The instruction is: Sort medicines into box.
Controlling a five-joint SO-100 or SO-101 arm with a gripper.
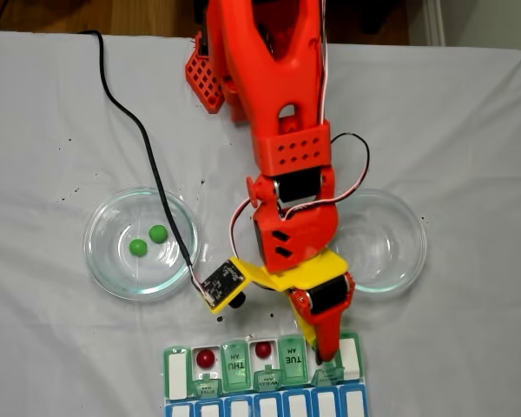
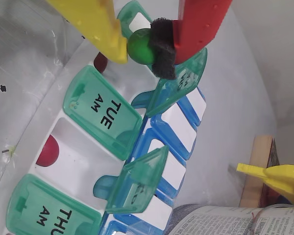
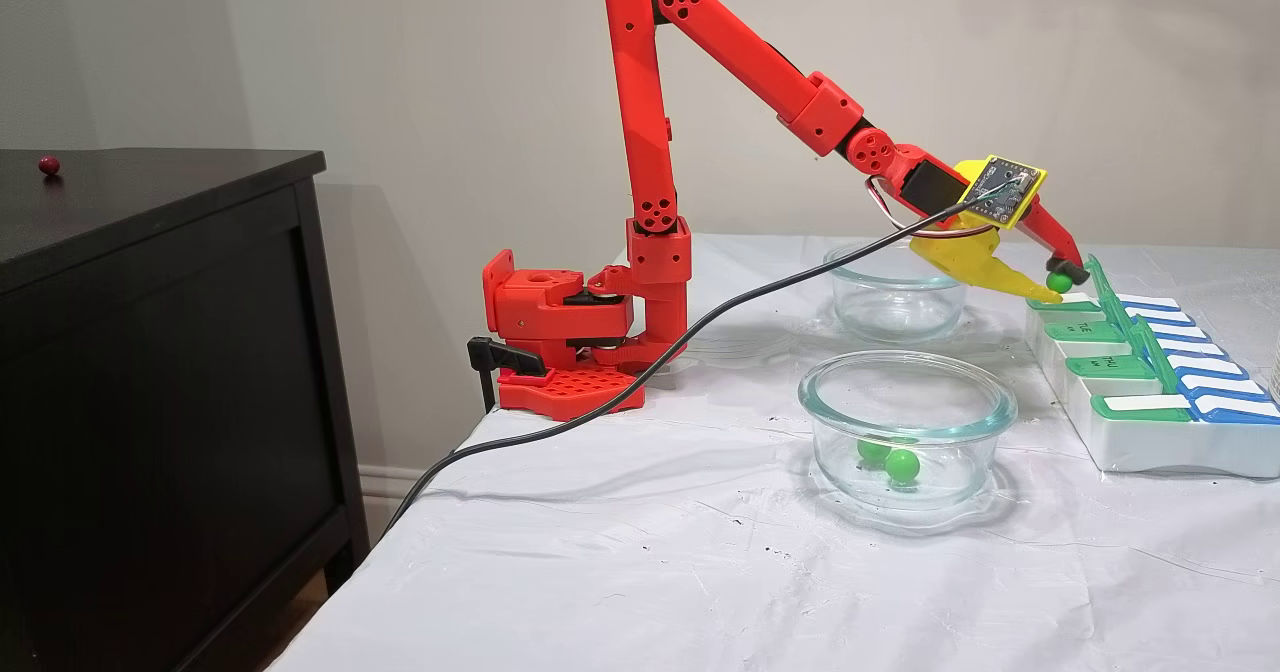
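My gripper (image 2: 141, 49) is shut on a green medicine ball (image 2: 140, 45), pinched between the yellow finger and the red finger's black pad. It hangs just above an open compartment at the right end of the box (image 1: 175, 373) in a fixed view. From the side, the same ball (image 3: 1058, 280) sits over the box's far end (image 3: 1150, 447). Two red medicines (image 1: 206, 358) (image 1: 262, 349) lie in open compartments, one on each side of the shut THU lid. The TUE lid (image 2: 105, 110) is shut too. Two more green medicines (image 1: 138, 248) (image 1: 158, 233) rest in the left glass dish (image 1: 100, 252).
A second glass dish (image 1: 399, 252) stands right of the arm with nothing seen in it. A black cable (image 1: 135, 122) runs across the white cloth and over the left dish to the wrist. Beside the table stands a black cabinet (image 3: 150, 352) with a red ball (image 3: 48, 164) on top.
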